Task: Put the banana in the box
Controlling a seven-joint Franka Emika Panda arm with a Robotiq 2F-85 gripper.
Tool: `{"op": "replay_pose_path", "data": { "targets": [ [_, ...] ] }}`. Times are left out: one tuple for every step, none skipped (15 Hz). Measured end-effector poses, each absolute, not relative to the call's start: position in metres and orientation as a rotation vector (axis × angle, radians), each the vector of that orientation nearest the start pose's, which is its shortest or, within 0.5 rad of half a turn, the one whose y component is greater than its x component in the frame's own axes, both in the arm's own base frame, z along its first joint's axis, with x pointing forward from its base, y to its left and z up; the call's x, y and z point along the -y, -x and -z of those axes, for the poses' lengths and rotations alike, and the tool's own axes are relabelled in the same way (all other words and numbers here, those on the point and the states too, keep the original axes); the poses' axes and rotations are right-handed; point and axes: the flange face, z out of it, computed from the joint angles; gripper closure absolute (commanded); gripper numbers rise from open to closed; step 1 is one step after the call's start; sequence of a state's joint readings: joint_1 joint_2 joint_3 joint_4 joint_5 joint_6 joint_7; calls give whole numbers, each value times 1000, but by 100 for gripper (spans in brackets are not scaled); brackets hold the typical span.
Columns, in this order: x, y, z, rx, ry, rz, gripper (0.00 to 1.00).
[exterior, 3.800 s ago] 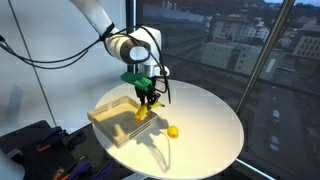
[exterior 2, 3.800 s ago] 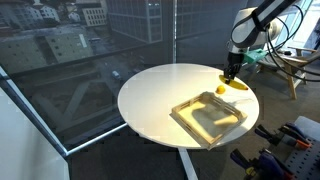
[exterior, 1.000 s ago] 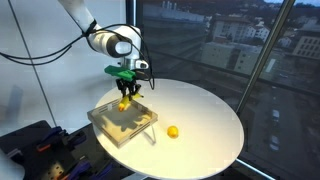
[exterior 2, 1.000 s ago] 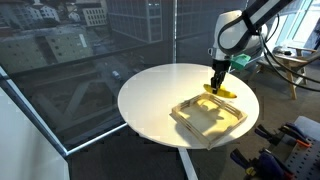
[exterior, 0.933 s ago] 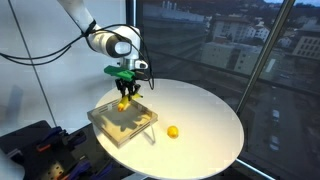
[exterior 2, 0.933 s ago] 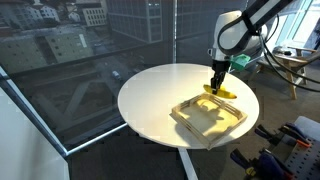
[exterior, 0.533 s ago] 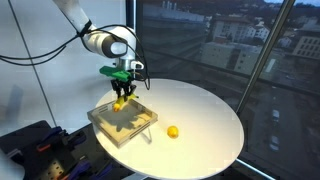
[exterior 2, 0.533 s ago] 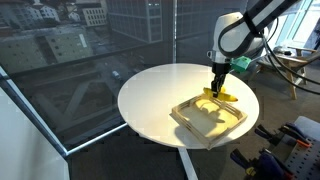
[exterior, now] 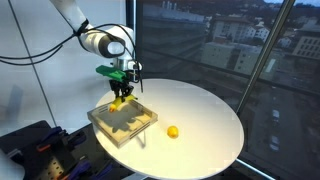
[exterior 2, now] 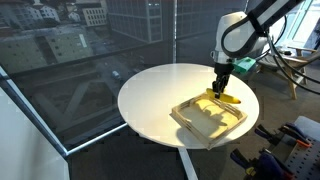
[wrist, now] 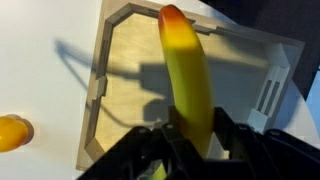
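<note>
My gripper (exterior: 120,93) is shut on the yellow banana (exterior: 121,99) and holds it in the air above the light tan box (exterior: 108,124), over the box's near part. In an exterior view the banana (exterior 2: 224,98) hangs below the gripper (exterior 2: 221,88) over the box (exterior 2: 196,127). In the wrist view the banana (wrist: 190,75) runs up from the jaws (wrist: 192,140) across the box floor (wrist: 130,85) below.
The box sits on a round white table (exterior: 205,110), which also shows in the other exterior view (exterior 2: 150,95). A small round yellow-orange fruit (exterior: 172,131) lies on the table beside the box; it shows in the wrist view (wrist: 12,131) too. Windows surround the table.
The gripper has carried the banana from near the round fruit across to above the box, and in the last second a little further over the box's near part.
</note>
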State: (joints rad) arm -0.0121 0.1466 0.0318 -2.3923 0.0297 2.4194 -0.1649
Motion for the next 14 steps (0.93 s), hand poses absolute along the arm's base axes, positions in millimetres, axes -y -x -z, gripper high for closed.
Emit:
{"op": "replay_pose_path", "data": {
  "targets": [
    [-9, -488, -247, 210, 3099, -184, 85],
    [-9, -488, -247, 172, 3103, -184, 85],
    [-8, -488, -247, 130, 3107, -182, 85],
    [-7, -488, -247, 89, 3111, -179, 85],
    [-6, -488, -248, 55, 3113, -176, 85],
    [-5, -488, -248, 22, 3117, -173, 85],
    [-4, -489, -248, -5, 3121, -169, 85],
    [-4, -489, -248, -25, 3130, -166, 85],
    [-3, -489, -248, -43, 3139, -164, 85],
    [-3, -489, -248, -58, 3148, -162, 85],
    [-2, -489, -248, -68, 3157, -162, 85],
    [-2, -489, -248, -78, 3167, -161, 85],
    [-2, -489, -248, -86, 3173, -161, 85],
    [-2, -489, -248, -95, 3178, -160, 85]
  ]
}}
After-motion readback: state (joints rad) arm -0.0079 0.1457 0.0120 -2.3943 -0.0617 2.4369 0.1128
